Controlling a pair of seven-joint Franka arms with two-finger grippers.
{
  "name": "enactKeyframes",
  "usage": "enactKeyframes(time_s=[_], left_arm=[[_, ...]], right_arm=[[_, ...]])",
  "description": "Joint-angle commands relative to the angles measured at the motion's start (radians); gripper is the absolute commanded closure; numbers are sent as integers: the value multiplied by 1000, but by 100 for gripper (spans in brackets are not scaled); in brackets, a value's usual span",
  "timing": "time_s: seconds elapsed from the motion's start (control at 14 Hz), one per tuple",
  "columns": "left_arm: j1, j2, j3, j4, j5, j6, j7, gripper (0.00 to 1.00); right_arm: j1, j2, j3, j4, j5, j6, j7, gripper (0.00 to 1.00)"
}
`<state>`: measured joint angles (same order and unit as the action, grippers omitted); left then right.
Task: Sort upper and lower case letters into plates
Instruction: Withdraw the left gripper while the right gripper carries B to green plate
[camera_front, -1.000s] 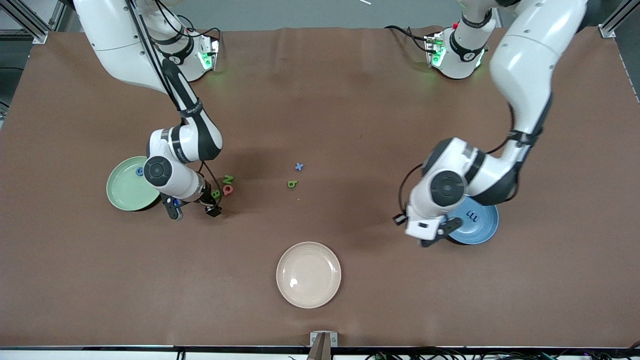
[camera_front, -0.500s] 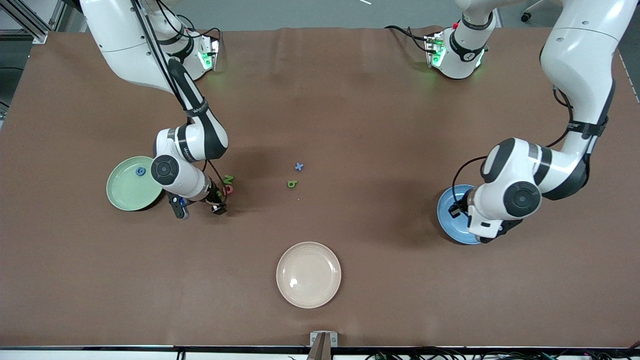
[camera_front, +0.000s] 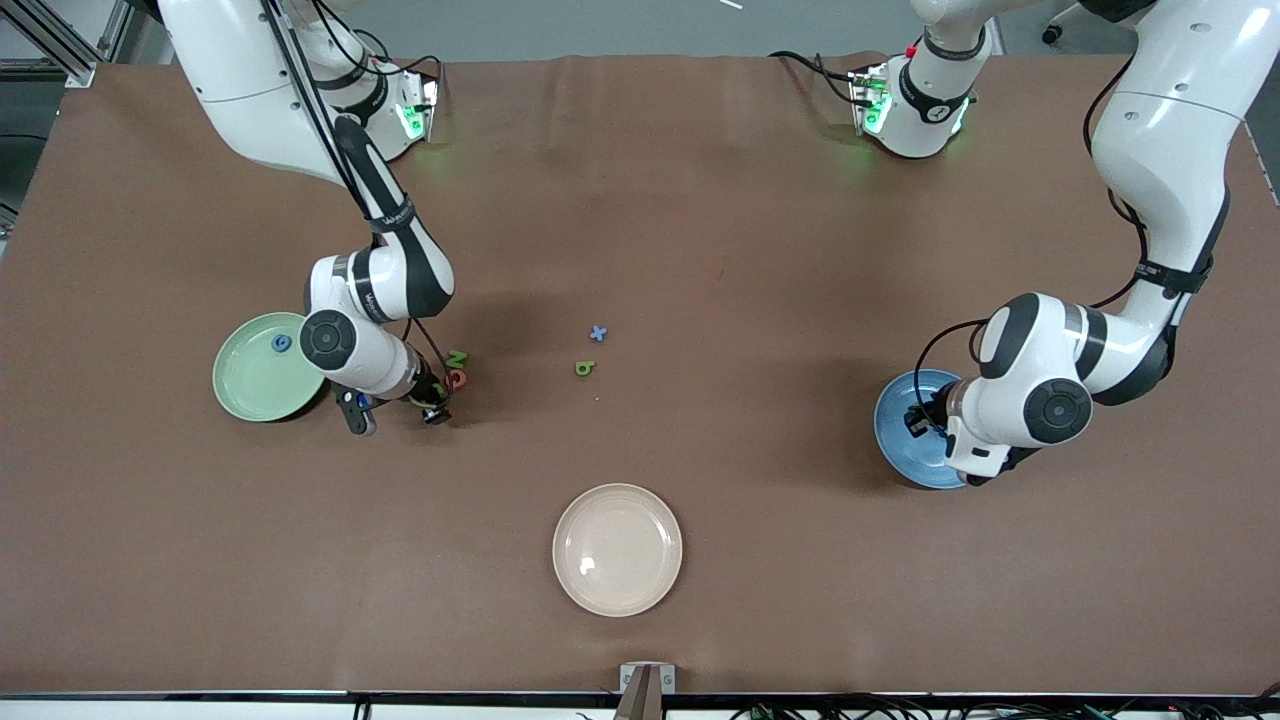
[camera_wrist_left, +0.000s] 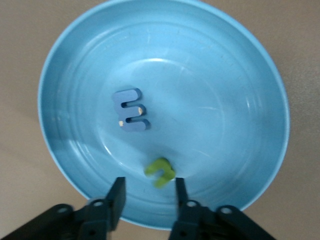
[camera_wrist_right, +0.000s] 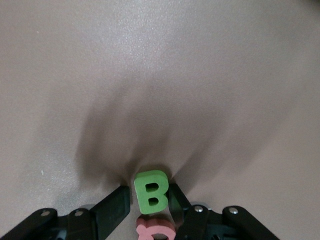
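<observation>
Cream-beige plastic, an empty plate (camera_front: 617, 549), is seen at six o'clock of the table, nearest to the front camera.

At about four o'clock the blue plate (camera_front: 905, 440) is found. The left gripper (camera_wrist_left: 148, 186) hangs over its rim with the jaws apart and nothing held. In the plate a blue E (camera_wrist_left: 130, 110) lies flat, and a yellow-green letter (camera_wrist_left: 160, 172), too blurred to be read, is seen just under the fingertips.

At about eight o'clock the right gripper (camera_wrist_right: 149, 196) is down at the table, closed in on the two sides of a green B (camera_wrist_right: 150, 192). A pink letter (camera_wrist_right: 155, 231) touches the B. The mint green plate (camera_front: 255, 385) lies just beside, at nine o'clock, with one small blue letter (camera_front: 281, 343) in it. A green N (camera_front: 457, 358) lies near.

Close to the centre a green b (camera_front: 585, 368) and a blue x (camera_front: 598, 333) are waiting.

The letters are judged to be foam: very light, soft, a little squashy. They are best taken across the flat edges, gently. The pink neighbour could be dragged along when the B is lifted.
</observation>
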<state>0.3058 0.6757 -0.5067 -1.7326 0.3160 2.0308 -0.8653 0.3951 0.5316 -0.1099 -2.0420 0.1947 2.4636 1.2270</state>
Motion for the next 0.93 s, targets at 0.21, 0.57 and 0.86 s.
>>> enactKeyframes(time_s=[0.21, 0.57, 0.86], left_arm=[[-1, -60, -94, 25, 14, -81, 5, 0], [-56, -48, -257, 36, 12, -84, -202, 0], [-241, -10, -257, 54, 18, 4, -438, 1]], right_arm=[[-1, -1, -4, -30, 15, 20, -12, 87], [-22, -61, -10, -30, 11, -59, -99, 97], [-97, -189, -14, -62, 3, -207, -278, 97]])
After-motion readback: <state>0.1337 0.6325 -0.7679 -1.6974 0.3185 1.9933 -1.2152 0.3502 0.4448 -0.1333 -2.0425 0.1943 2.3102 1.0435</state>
